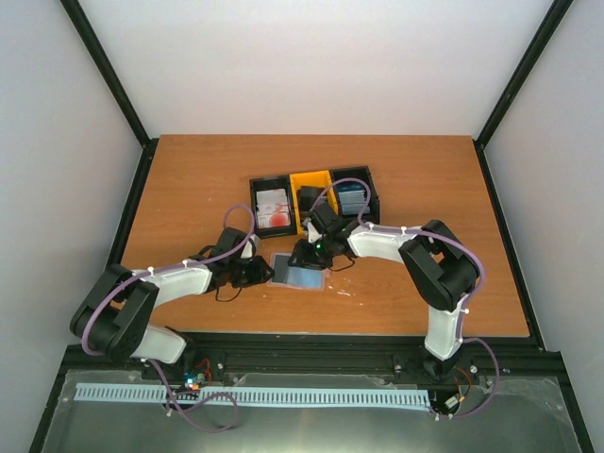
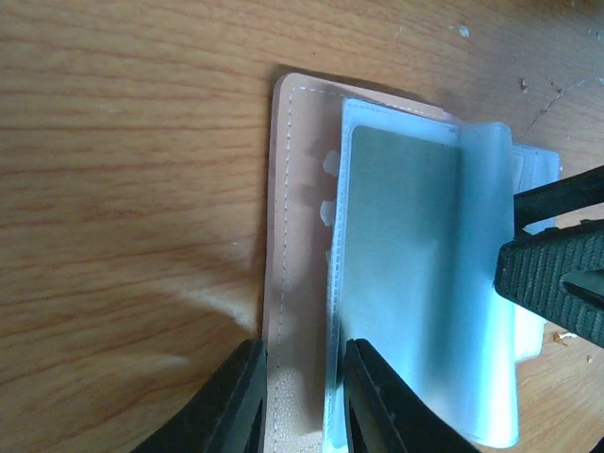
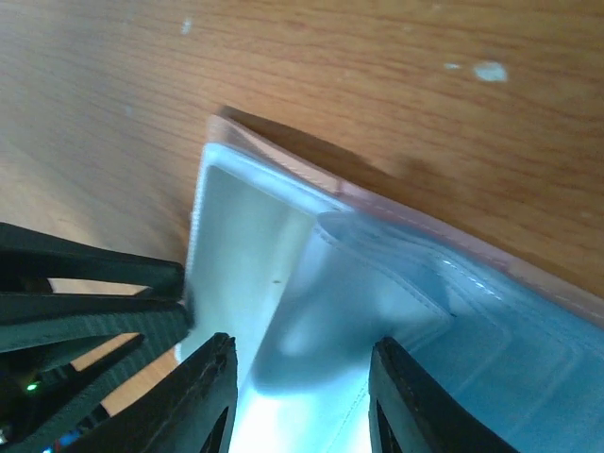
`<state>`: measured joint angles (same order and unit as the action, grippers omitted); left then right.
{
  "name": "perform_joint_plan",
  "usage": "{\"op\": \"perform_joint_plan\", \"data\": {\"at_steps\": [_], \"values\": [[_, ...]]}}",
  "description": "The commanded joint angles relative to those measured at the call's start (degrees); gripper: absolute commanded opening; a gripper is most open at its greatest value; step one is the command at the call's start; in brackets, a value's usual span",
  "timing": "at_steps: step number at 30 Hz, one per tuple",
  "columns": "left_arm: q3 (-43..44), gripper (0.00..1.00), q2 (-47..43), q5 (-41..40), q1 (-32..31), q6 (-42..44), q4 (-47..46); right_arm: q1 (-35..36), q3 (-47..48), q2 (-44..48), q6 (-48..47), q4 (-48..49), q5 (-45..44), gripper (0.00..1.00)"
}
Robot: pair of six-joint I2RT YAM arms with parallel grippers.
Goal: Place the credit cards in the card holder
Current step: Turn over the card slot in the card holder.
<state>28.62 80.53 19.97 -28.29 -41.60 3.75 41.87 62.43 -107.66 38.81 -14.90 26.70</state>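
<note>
The card holder (image 1: 298,272) lies open on the table, a pink cover (image 2: 293,236) under clear plastic sleeves (image 2: 425,311). A grey rectangle (image 2: 406,217) shows through one pocket. My left gripper (image 2: 302,349) is at the holder's left edge, its jaws part open over the cover strip. My right gripper (image 3: 304,344) stands open over the sleeves, and a raised clear leaf (image 3: 359,311) lies between its fingers. Those fingers (image 2: 547,274) also show at the right of the left wrist view. Credit cards sit in bins behind: white with red blotches (image 1: 274,208) and blue (image 1: 352,196).
Three joined bins stand behind the holder: a black one on the left (image 1: 257,184), a yellow one (image 1: 311,179) in the middle, a black one on the right (image 1: 370,179). The right arm (image 1: 415,255) reaches in front of them. Black rails edge the table.
</note>
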Motion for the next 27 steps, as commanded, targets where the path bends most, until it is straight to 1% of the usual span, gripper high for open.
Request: {"op": "perform_joint_plan", "data": {"at_steps": [1,8,17,20,27], "values": [[0.7,0.25,0.5,1.4,-0.5,0.9,0.4,0.5,0.4,-0.8,0.8,6.2,4.7,0.39],[0.8,0.25,0.2,1.3,-0.5,0.7,0.6,0.5,0.0,0.6,2.8,12.1,8.0,0.44],[0.5,0.25,-1.3,0.7,-0.5,0.4,0.6,0.5,0.1,-0.1,2.0,11.4,7.2,0.45],[0.5,0.25,-1.4,0.5,-0.5,0.3,0.8,0.5,0.1,0.1,1.9,11.9,7.2,0.48],[0.2,0.26,-3.8,-2.6,-0.5,-0.6,2.8,0.5,-1.5,-0.1,4.7,18.8,11.7,0.53]]}}
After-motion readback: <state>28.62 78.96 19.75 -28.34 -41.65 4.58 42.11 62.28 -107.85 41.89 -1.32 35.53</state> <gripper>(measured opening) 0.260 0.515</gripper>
